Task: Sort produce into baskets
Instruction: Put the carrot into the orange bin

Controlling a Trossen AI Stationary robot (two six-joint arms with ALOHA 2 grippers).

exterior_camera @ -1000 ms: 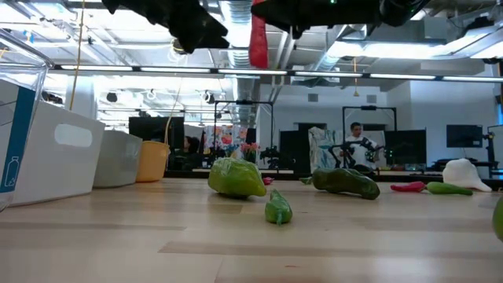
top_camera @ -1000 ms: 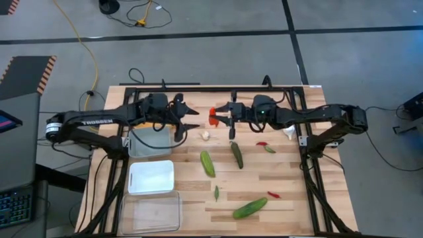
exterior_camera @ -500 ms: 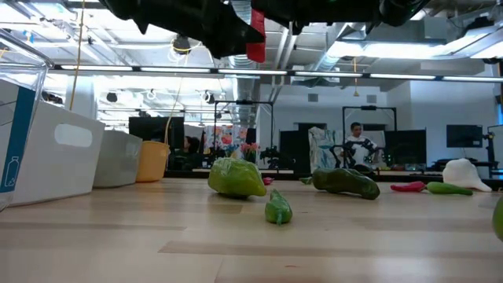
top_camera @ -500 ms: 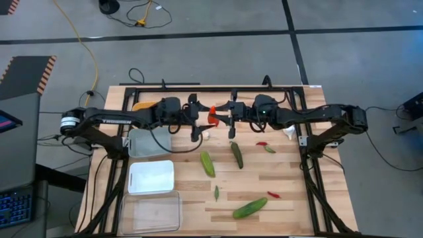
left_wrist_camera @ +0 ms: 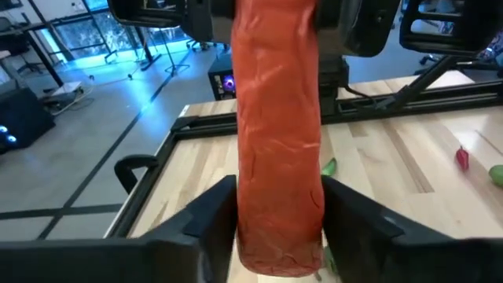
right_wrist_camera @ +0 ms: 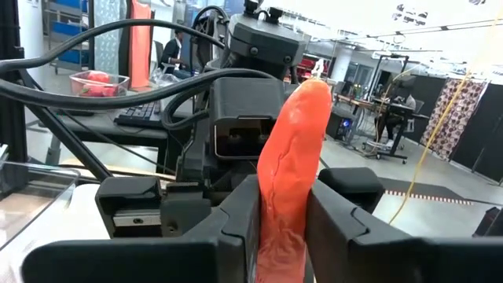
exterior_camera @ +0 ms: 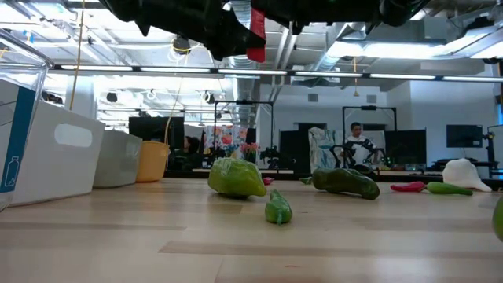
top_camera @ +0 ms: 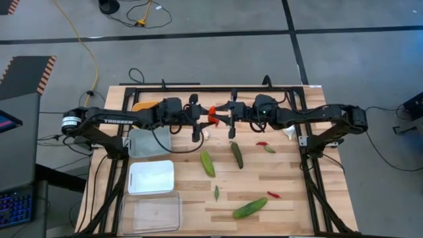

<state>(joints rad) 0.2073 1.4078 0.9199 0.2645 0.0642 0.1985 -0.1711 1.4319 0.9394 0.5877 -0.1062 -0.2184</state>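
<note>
An orange carrot (top_camera: 213, 116) is held upright in the air over the table's far middle, between my two grippers. My right gripper (top_camera: 223, 116) is shut on it, coming from the right. My left gripper (top_camera: 200, 119) meets it from the left, with a finger on each side of it. In the low view the carrot (exterior_camera: 255, 33) hangs high above the table. The yellow-orange basket (top_camera: 141, 105) lies partly hidden under the left arm. The grey basket (top_camera: 148, 143), white basket (top_camera: 151, 176) and clear basket (top_camera: 150, 212) stand in a row along the left side. My left gripper has the carrot's thick lower part (left_wrist_camera: 277, 228) between its two fingers (left_wrist_camera: 211, 216), one on each side. The fingers come level from the table's left and lie across the carrot. My right gripper pinches the carrot's two sides (right_wrist_camera: 277, 236) between its fingers (right_wrist_camera: 236, 228), level from the table's right and across it. The carrot stands about upright, clear of the table.
Produce lying on the table: a garlic bulb (top_camera: 205, 135) below the grippers, cucumbers (top_camera: 207, 163) (top_camera: 236, 155) (top_camera: 250, 208), red chilies (top_camera: 262, 143) (top_camera: 273, 194), green chilies (top_camera: 269, 149) (top_camera: 216, 192), and another garlic (top_camera: 289, 132) at the right. A black frame rail (top_camera: 198, 89) runs along the far edge.
My left gripper has gone toward the table's right edge, up to the carrot held by my right gripper, and its fingers now stand on either side of it. The carrot and my right gripper have stayed in place.
</note>
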